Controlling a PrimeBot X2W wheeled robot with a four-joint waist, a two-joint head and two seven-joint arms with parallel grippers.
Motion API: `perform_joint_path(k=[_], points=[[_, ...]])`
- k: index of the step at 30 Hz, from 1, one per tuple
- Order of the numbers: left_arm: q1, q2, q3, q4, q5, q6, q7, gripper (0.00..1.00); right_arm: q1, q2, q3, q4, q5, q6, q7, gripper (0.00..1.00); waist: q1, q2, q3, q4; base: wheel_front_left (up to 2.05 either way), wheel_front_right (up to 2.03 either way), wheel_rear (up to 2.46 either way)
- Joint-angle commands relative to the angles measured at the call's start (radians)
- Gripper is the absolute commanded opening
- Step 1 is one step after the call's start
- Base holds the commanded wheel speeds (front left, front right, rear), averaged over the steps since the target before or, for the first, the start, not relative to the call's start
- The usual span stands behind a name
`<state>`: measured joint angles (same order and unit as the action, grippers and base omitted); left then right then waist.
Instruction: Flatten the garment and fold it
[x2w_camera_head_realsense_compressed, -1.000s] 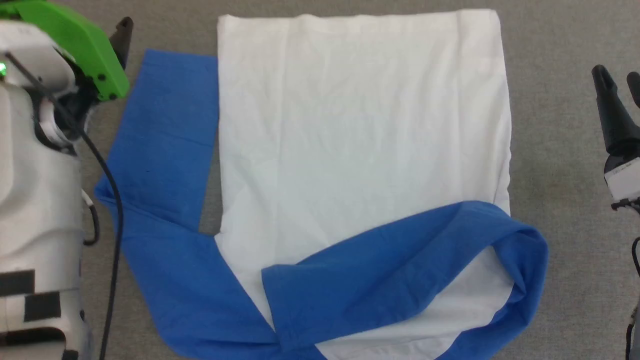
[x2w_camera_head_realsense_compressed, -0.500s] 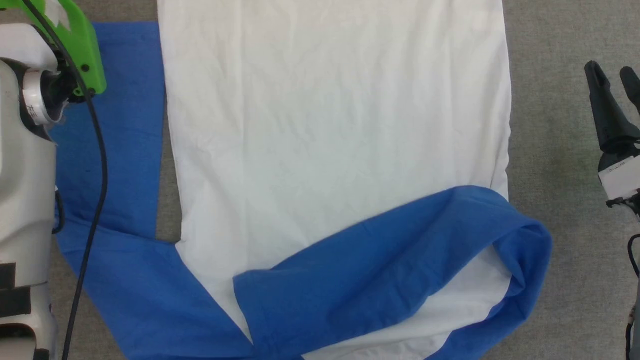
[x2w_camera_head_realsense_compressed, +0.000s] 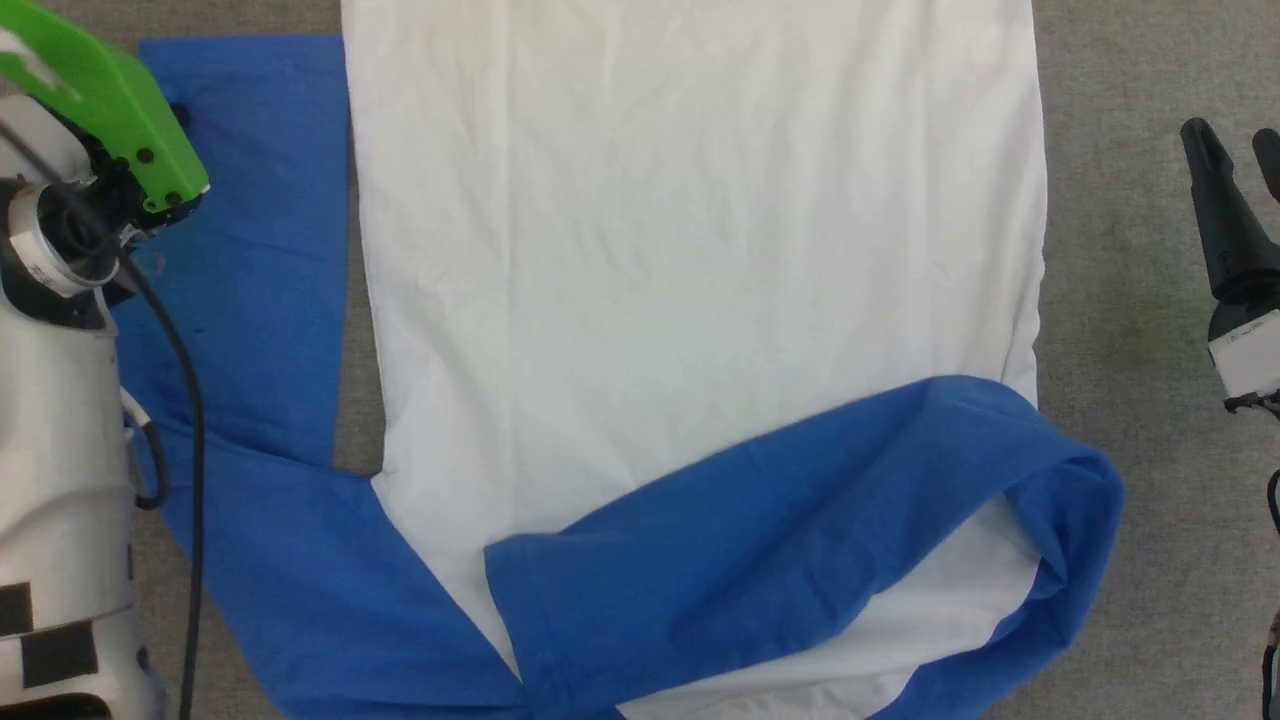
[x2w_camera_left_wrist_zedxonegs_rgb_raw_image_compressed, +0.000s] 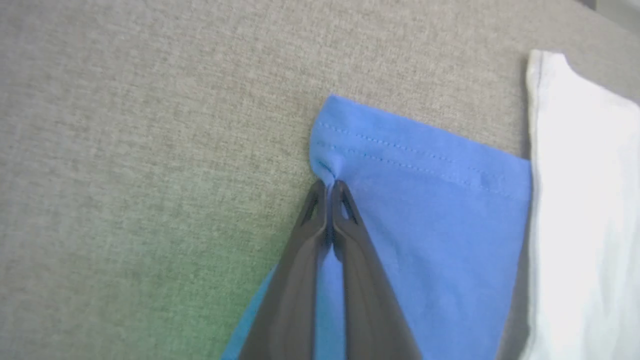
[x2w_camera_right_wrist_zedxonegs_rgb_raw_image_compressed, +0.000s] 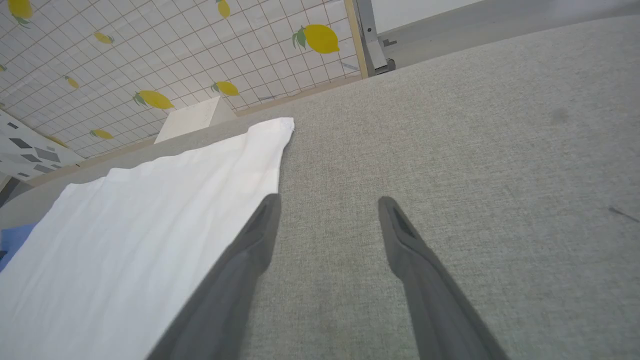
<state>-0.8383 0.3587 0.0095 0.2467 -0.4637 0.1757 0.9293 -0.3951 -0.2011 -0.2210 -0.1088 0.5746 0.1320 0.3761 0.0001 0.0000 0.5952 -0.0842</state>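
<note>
The garment (x2w_camera_head_realsense_compressed: 700, 250) lies spread out flat and fills the middle of the frame. Its body is white and smooth. One blue sleeve (x2w_camera_head_realsense_compressed: 250, 250) lies straight down the left side. The other blue sleeve (x2w_camera_head_realsense_compressed: 780, 530) is folded across the bottom of the white part.

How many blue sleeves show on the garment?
2. One sleeve lies flat left of the white body, its cuff pinched by the left gripper; the other is folded across the body.

Body comprises pale grey forearm (x2w_camera_head_realsense_compressed: 60, 480) with black square markings (x2w_camera_head_realsense_compressed: 58, 652), green screw-studded housing (x2w_camera_head_realsense_compressed: 105, 100), black cable (x2w_camera_head_realsense_compressed: 192, 420), dark tapered fingers (x2w_camera_head_realsense_compressed: 1225, 235).
</note>
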Motion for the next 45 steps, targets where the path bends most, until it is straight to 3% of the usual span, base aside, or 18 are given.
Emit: perform_joint_path(k=[1, 7, 12, 16, 20, 27, 31, 42, 45], points=[[0.035, -0.033, 0.021, 0.015, -0.031, 0.000, -0.043, 0.00, -0.010, 0.001, 0.001, 0.004, 0.000, -0.001, -0.009, 1.00, -0.0001, 0.0000, -0.022, 0.009, 0.00, 0.00, 0.00], [0.049, -0.065, 0.134, -0.014, -0.100, 0.007, -0.211, 0.00, 0.009, 0.004, -0.001, 0.030, -0.007, -0.001, -0.016, 1.00, -0.0001, 0.0000, -0.117, 0.036, 0.00, 0.00, 0.00], [0.089, -0.073, 0.196, -0.053, -0.131, 0.002, -0.292, 0.00, 0.044, 0.014, -0.016, 0.052, -0.015, -0.001, -0.016, 1.00, -0.0001, 0.0000, -0.218, 0.070, 0.00, 0.00, 0.00], [0.102, -0.084, 0.214, -0.063, -0.177, -0.048, -0.325, 0.00, 0.077, 0.029, -0.039, 0.066, -0.026, -0.001, -0.012, 1.00, -0.0001, 0.0000, -0.295, 0.099, 0.00, 0.00, 0.00], [0.120, -0.132, 0.160, -0.108, -0.199, -0.102, -0.330, 0.00, 0.110, 0.048, -0.059, 0.079, -0.040, -0.001, -0.003, 1.00, -0.0001, 0.0000, -0.369, 0.120, 0.00, 0.00, 0.00], [0.172, -0.262, -0.019, -0.197, -0.215, -0.161, -0.305, 0.00, 0.148, 0.076, -0.080, 0.082, -0.059, -0.001, 0.020, 1.00, -0.0001, 0.0000, -0.453, 0.127, 0.00, 0.00, 0.00], [0.206, -0.300, -0.158, -0.206, -0.235, -0.172, -0.322, 0.00, 0.165, 0.086, -0.091, 0.077, -0.065, -0.001, 0.029, 1.00, -0.0001, 0.0000, -0.472, 0.118, 0.00, 0.00, 0.00], [0.241, -0.308, -0.742, -0.073, -0.513, -0.093, -0.510, 0.00, 0.169, 0.106, -0.091, 0.076, -0.072, -0.001, 0.044, 1.00, -0.0001, 0.0000, -0.443, 0.017, 0.00, 0.00, 0.00], [0.223, -0.308, -0.871, -0.007, -0.537, -0.084, -0.539, 0.00, 0.167, 0.107, -0.092, 0.080, -0.069, -0.001, 0.043, 1.00, -0.0001, 0.0000, -0.427, -0.009, 0.00, 0.00, 0.00]])
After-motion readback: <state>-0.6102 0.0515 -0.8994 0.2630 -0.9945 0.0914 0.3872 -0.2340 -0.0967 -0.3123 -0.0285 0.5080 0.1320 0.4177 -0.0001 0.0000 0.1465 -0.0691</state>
